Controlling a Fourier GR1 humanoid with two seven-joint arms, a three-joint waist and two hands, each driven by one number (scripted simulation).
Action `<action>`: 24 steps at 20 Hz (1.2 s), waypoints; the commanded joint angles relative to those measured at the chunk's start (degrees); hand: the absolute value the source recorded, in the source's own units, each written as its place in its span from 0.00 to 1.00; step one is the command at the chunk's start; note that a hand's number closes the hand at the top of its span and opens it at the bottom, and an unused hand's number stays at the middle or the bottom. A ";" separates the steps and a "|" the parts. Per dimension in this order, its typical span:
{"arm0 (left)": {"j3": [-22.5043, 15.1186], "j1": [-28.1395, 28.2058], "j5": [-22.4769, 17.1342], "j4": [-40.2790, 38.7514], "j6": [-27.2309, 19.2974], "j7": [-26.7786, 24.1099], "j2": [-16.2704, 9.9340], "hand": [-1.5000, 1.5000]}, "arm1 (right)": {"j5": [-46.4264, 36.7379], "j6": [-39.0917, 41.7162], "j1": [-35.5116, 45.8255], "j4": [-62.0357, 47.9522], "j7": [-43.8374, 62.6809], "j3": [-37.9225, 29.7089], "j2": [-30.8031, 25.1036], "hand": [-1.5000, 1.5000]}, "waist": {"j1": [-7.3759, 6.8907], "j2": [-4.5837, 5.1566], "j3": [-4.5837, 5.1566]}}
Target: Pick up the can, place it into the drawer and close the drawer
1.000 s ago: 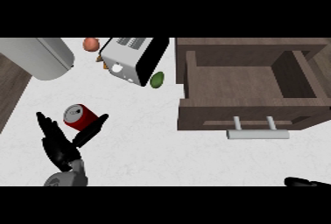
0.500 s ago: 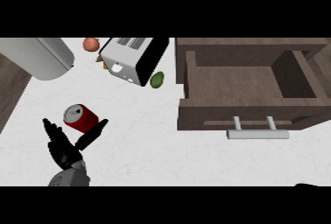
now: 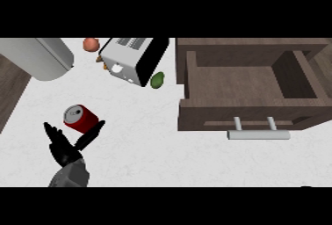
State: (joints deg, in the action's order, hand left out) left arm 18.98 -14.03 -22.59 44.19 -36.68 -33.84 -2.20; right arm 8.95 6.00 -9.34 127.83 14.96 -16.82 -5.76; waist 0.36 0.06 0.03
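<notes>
On speckled counter | red cylindrical can [image 3: 81,118] | left robot hand [image 3: 66,147] splayed, unholding | wooden drawer [image 3: 250,83] open

Head view of the white counter [image 3: 162,149]. Left hand [image 3: 66,147] at 8 o'clock, fingers straight and spread in a V just below the red can [image 3: 81,119], which stands upright with its silver top facing up. Open brown drawer [image 3: 253,85] at 2 o'clock, its silver handle [image 3: 257,134] toward 4 o'clock. Toaster [image 3: 134,59] at 12 o'clock; green item [image 3: 157,80] beside it; grey cylinder [image 3: 39,57] at 10 o'clock.
</notes>
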 commanded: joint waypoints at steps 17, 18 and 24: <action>4.12 -14.45 -2.73 -27.24 20.52 -11.01 -8.23 1.00 | -1.78 -0.20 1.99 3.19 3.59 0.34 0.45 0.00 | 0.89 0.27 0.10; 3.99 -19.35 -2.16 -28.49 16.36 -9.91 -7.50 1.00 | -3.12 -0.35 1.10 2.35 0.73 2.38 2.73 0.00 | 1.24 0.38 0.11; 0.35 -19.65 -0.07 -26.07 19.61 -9.09 -6.91 1.00 | -0.17 2.02 0.88 0.23 -0.59 -2.06 -0.24 0.00 | 0.61 0.03 -0.01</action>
State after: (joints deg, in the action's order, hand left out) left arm 21.79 -32.13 -24.42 17.80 -18.07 -42.83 -10.80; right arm 6.59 6.10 -6.54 127.64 15.62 -16.93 -5.13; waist 0.90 0.21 0.06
